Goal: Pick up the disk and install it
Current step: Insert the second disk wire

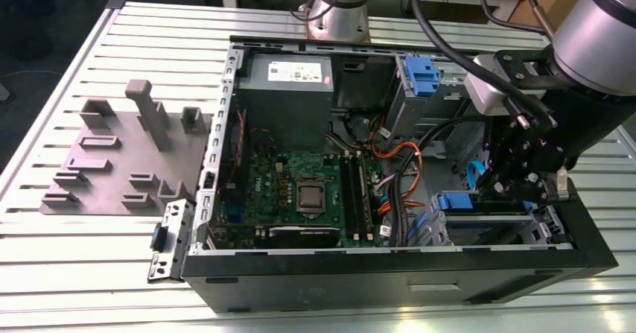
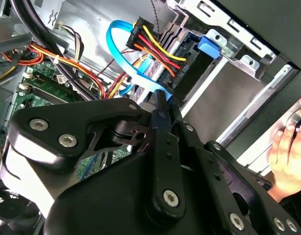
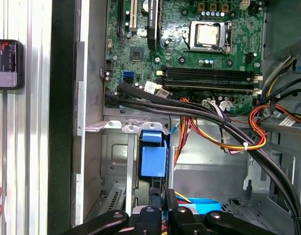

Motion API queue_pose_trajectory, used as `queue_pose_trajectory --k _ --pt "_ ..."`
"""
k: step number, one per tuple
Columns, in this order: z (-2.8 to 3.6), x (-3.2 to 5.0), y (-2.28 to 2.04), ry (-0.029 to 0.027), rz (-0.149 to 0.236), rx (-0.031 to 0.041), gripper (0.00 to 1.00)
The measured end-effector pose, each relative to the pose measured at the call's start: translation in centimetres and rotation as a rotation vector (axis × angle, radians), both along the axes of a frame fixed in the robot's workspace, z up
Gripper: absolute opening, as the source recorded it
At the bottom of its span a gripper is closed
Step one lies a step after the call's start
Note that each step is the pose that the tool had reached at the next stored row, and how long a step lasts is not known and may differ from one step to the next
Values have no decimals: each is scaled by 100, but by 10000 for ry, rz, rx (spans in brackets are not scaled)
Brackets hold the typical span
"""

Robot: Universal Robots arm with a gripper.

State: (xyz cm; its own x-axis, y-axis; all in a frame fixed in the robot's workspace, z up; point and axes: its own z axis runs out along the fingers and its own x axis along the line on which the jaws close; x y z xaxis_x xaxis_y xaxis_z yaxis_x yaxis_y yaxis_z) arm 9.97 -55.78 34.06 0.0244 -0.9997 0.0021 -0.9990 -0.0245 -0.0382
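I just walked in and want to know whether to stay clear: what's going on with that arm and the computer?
A single robot arm is working inside an open computer case that lies on a slatted table. Its gripper reaches down into the drive bay corner, right at the disk with blue rails, which sits in the bay there. Whether the disk is fully seated cannot be told. A person's hand is close by, just outside the case.

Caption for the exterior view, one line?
Gripper inside the open computer case, at the blue-railed disk in the drive bay.
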Motion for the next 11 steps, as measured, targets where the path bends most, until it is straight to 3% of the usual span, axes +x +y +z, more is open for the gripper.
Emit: queue_pose_trajectory --k 11 --pt "-15 0 -14 -36 1 4 16"
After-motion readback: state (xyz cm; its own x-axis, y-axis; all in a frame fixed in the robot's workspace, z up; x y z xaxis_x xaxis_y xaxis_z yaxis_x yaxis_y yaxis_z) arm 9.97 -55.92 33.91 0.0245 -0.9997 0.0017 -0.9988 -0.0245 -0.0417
